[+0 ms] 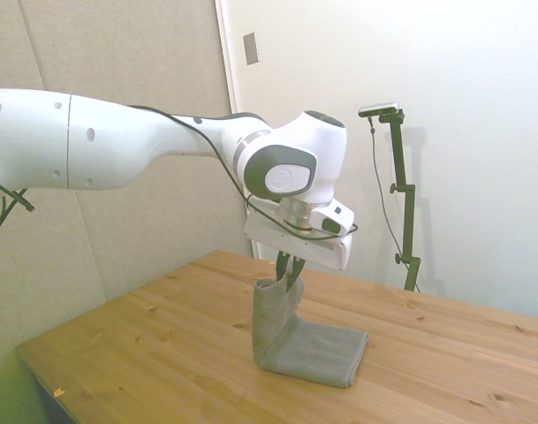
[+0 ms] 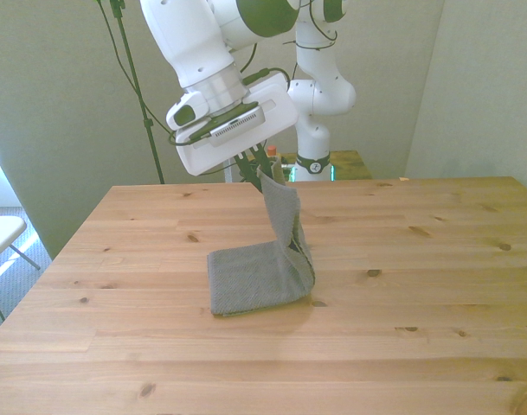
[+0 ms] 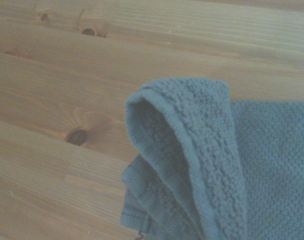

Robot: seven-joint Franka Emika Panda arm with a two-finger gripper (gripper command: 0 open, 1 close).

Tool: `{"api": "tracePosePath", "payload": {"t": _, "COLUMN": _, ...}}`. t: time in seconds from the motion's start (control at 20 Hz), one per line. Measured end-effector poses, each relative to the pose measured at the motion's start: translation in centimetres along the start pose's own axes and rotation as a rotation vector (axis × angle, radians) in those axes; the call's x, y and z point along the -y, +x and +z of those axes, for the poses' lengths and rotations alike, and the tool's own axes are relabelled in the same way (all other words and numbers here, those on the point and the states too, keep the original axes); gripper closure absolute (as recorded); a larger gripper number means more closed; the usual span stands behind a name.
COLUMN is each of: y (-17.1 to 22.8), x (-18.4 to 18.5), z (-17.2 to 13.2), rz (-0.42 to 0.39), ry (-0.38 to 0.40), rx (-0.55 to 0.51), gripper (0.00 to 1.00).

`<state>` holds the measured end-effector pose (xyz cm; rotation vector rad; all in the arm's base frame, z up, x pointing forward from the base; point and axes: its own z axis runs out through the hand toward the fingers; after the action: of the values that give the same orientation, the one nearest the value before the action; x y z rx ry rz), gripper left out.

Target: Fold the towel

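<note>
Our gripper (image 1: pixel 287 269) is pinched tight on one end of the towel (image 2: pixel 261 272), lifted upright while the rest lies flat mid-table (image 2: pixel 436 285). We should carry that end across the flat part, keeping edges aligned, and release low.

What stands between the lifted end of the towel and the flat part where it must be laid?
Nothing visible does. The gripper holds one end of the towel raised, and the part lying flat on the table is bare, with nothing on it.
</note>
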<state>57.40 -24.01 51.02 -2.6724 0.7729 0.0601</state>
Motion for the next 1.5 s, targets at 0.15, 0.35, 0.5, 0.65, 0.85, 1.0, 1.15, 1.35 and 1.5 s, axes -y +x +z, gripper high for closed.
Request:
{"api": "tracePosePath", "payload": {"t": 0.15, "y": 0.5, "x": -1.3, "z": -1.3, "rz": 0.018, "ry": 0.016, "rx": -0.011, "gripper": 1.00}}
{"api": "tracePosePath", "payload": {"t": 0.35, "y": 1.5, "x": -4.4, "z": -2.0, "rz": 0.062, "ry": 0.033, "rx": -0.025, "gripper": 1.00}}
{"api": "tracePosePath", "payload": {"t": 0.5, "y": 3.0, "x": -6.5, "z": -1.3, "rz": 0.080, "ry": 0.068, "rx": -0.029, "gripper": 0.00}}
{"api": "tracePosePath", "payload": {"t": 0.65, "y": 4.6, "x": -8.1, "z": -0.5, "rz": 0.070, "ry": 0.101, "rx": -0.042, "gripper": 0.00}}
{"api": "tracePosePath", "payload": {"t": 0.85, "y": 6.1, "x": -9.6, "z": 0.4, "rz": 0.051, "ry": 0.128, "rx": -0.045, "gripper": 0.00}}
{"api": "tracePosePath", "payload": {"t": 1.0, "y": 6.8, "x": -9.5, "z": 0.2, "rz": 0.041, "ry": 0.142, "rx": -0.057, "gripper": 0.00}}
{"api": "tracePosePath", "payload": {"t": 1.15, "y": 7.1, "x": -9.3, "z": 0.3, "rz": 0.030, "ry": 0.144, "rx": -0.072, "gripper": 0.00}}
{"api": "tracePosePath", "payload": {"t": 1.35, "y": 6.8, "x": -8.6, "z": 0.1, "rz": 0.024, "ry": 0.141, "rx": -0.074, "gripper": 0.00}}
{"api": "tracePosePath", "payload": {"t": 1.5, "y": 5.1, "x": -7.4, "z": -0.5, "rz": 0.104, "ry": 0.056, "rx": -0.084, "gripper": 0.00}}
